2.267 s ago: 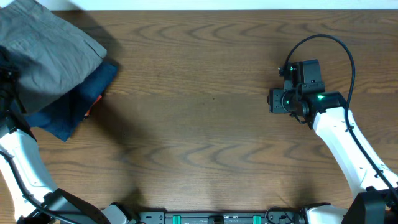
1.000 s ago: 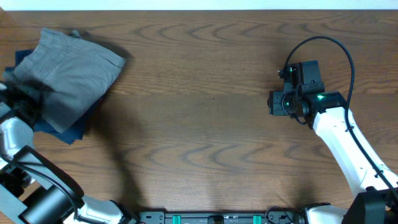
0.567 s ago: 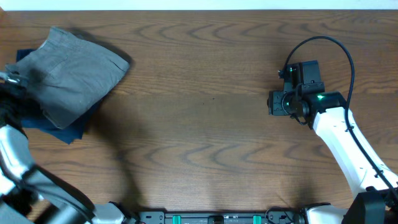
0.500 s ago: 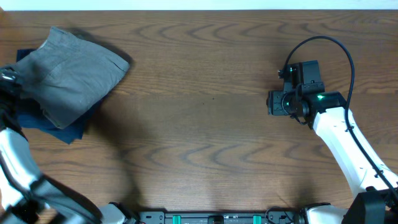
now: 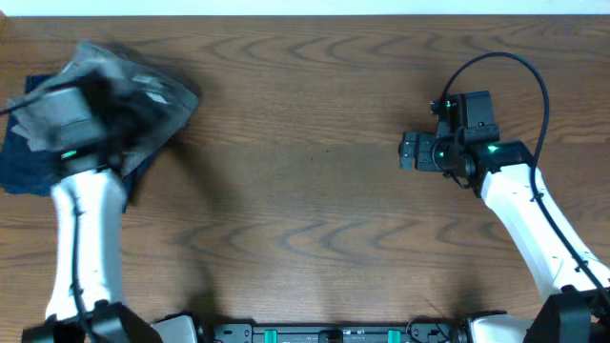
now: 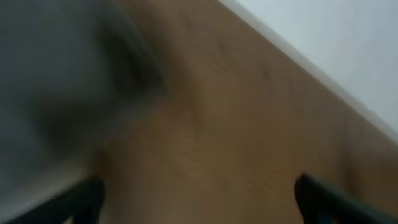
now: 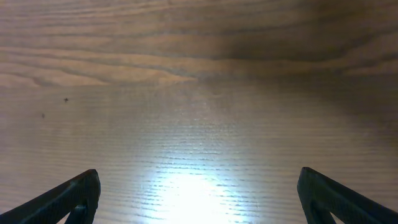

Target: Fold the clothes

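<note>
Left claw (image 6: 199,190) and right claw (image 7: 198,180) both spread wide

Grey clothes (image 5: 170,93), navy garment (image 5: 19,164), brown wood-grain table (image 5: 305,219)

Your table (image 7: 199,124) is grained wood with a glossy sheen; your grey shorts (image 5: 164,93) are matt woven cloth.
</note>
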Motion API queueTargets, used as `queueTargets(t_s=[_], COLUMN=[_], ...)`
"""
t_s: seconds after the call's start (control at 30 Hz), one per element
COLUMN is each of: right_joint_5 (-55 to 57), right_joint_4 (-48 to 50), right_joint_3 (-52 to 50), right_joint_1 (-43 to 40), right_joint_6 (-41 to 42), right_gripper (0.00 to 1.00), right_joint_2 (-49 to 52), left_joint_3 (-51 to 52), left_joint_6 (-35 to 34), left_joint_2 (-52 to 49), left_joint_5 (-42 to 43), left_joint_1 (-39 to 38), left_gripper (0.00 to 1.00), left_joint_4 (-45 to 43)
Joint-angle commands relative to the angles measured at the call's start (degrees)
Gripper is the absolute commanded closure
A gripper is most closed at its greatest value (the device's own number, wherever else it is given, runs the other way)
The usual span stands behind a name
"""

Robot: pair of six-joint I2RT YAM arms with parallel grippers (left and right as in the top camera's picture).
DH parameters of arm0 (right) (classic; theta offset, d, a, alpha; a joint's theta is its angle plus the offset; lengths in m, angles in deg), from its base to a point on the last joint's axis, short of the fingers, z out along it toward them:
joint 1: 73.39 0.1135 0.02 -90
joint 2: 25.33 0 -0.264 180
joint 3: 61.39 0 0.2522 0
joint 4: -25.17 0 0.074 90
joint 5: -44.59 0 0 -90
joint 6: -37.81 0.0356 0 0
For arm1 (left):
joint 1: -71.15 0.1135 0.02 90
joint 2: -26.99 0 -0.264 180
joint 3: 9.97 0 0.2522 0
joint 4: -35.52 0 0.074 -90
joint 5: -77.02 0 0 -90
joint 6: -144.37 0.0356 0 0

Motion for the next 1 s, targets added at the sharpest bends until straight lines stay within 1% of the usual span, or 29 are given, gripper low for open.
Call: queueTargets(t_s=[0.0, 0.1, 0.17, 0.27, 0.37, 0.43, 0.53, 0.67, 0.73, 0.8, 0.87, 0.9, 0.97], right_joint_5=[-5.0, -5.6, -5.6, -5.6, -5.6, -5.6, -5.5, -4.4, -0.4, 7.5, 13.5, 15.8, 17.4], right_joint_4=[-1.4, -4.9, -8.1, -13.0, -17.4, -19.6, -20.7, -14.7, -10.6, -8.0, -5.3, -3.4, -3.0], right_joint_3=[0.0, 0.0, 0.0, 0.0, 0.0, -0.2, -1.4, -7.3, -12.1, -16.9, -21.0, -22.8, -24.5], right_joint_1=[-2.5, -3.3, -3.3, -3.2, -3.2, -3.2, -2.8, -1.1, 0.7, 3.5, 6.3, 7.5, 8.3], right_joint_6=[1.3, 1.3, 1.3, 1.3, 2.2, 3.1, 3.8, 4.8, 7.8, 12.9, 14.4, 14.4, 14.3], right_gripper=[0.01, 0.01, 0.01, 0.01, 0.01, 0.01, 0.01, 0.01, 0.01, 0.01, 0.01, 0.01, 0.01], right_joint_2=[-0.3, -0.3, -0.3, -0.3, -0.4, -0.5, -2.2, -10.6, -18.4, -27.5, -36.7, -41.8, -48.1], left_joint_3=[-0.7, -0.7, -0.7, -0.6, -0.3, 0.7, 3.7, 9.1, 12.6, 16.2, 19.9, 21.7, 23.1], left_joint_6=[3.7, 3.7, 3.7, 3.7, 3.7, 4.0, 4.8, 4.7, 4.2, 2.7, 1.7, 1.7, 1.7], left_joint_2=[-2.4, -3.9, -4.2, -4.2, -4.0, -2.8, 2.1, 14.8, 23.4, 33.0, 42.4, 47.6, 53.8], left_joint_5=[-6.1, -12.0, -14.3, -14.7, -14.7, -14.7, -14.7, -14.7, -15.8, -19.9, -25.2, -26.3, -26.2], left_joint_1=[-8.0, -13.4, -15.8, -17.8, -18.5, -18.6, -18.9, -20.2, -21.3, -22.8, -24.2, -24.6, -24.7], left_gripper=[0.02, 0.02, 0.02, 0.02, 0.02, 0.02, 0.02, 0.02, 0.07, 0.1, 0.09, 0.02, 0.02], left_joint_4=[8.8, 20.3, 27.2, 35.9, 41.9, 43.9, 42.8, 37.3, 32.9, 29.1, 25.3, 23.5, 22.0])
